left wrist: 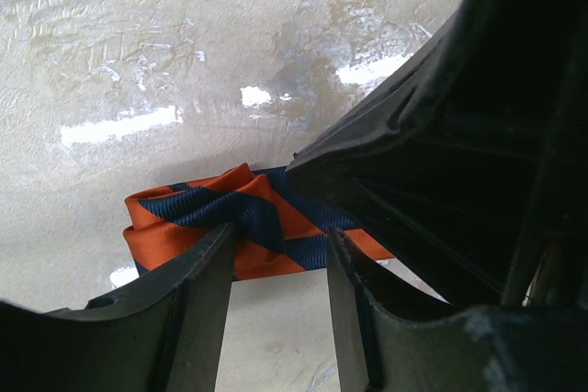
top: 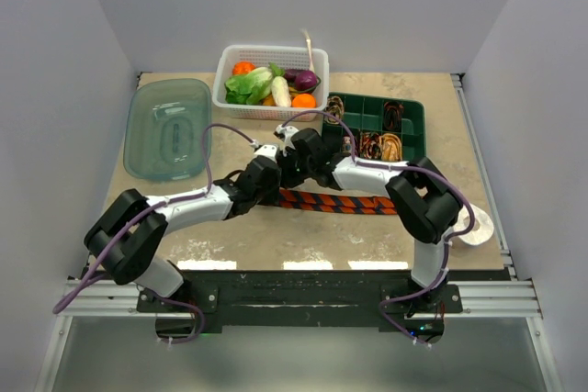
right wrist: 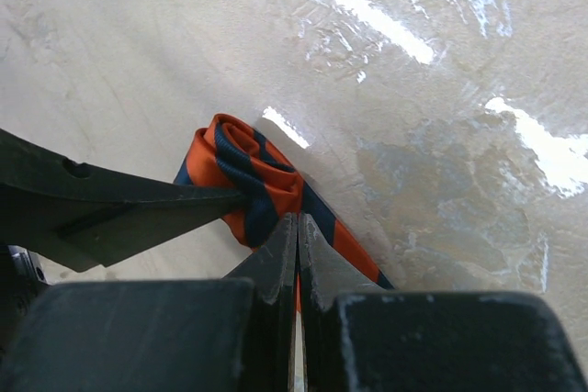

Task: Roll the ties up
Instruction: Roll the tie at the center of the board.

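left gripper (left wrist: 280,234) jaws apart, striped tie (left wrist: 188,213) rolled end between them; right gripper (right wrist: 297,224) jaws pinched together on tie.

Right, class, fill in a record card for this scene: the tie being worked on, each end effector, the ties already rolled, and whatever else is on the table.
Tie in work: striped tie, orange and dark, laid out flat, one end rolled into a coil.
Left end effector: open, fingers either side of the coil.
Right end effector: shut, seemingly pinching the tie beside the coil.
Already rolled: brown rolled ties in the green tray.
Other items: white basket of vegetables, clear teal tub, white roll.
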You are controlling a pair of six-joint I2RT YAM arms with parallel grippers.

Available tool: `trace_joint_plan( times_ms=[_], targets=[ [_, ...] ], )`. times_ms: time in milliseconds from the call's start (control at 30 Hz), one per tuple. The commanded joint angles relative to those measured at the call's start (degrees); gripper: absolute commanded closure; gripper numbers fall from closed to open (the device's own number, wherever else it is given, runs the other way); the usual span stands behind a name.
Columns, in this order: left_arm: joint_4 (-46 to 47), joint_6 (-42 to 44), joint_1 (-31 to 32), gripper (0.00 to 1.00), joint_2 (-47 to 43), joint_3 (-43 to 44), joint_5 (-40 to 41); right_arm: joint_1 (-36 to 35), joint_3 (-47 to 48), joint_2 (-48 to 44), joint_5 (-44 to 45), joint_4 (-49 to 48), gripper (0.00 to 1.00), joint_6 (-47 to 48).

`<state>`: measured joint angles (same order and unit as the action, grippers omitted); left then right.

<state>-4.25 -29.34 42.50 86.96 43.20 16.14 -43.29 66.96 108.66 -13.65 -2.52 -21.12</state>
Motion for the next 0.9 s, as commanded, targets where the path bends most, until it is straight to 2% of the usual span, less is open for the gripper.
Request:
trace_joint_plan(
  times_ms=[0, 200, 500, 667, 867],
  targets=[
    [2.6, -0.5, 0.4, 0.52, -0.3, -0.6, -2.3, -1.2, 1.7, 1.3, -7.6, -6.0, 1.00, 1.7],
    [2.4, -0.7, 0.4, 0.53, -0.3, -0.6, -2.3, -1.6, 2.6, 3.9, -11.6, -6.7, 1.00, 1.9],
    [2.8, -1.0, 0.4, 0.52, -0.7, -0.7, -2.5, -2.2, 3.4, 7.0, -9.9, -6.0, 1.00, 1.9],
    [2.8, -0.8, 0.4, 0.47, -2.3, -0.3, -2.8, -2.1, 4.3, 8.6, -7.4, -4.5, 1.00, 1.9],
    [3.1, -1.2, -0.1, 0.38, -8.3, -1.0, -3.1, -2.1, 5.5, 8.1, -5.2, -2.3, 1.00, 1.8]
  ],
)
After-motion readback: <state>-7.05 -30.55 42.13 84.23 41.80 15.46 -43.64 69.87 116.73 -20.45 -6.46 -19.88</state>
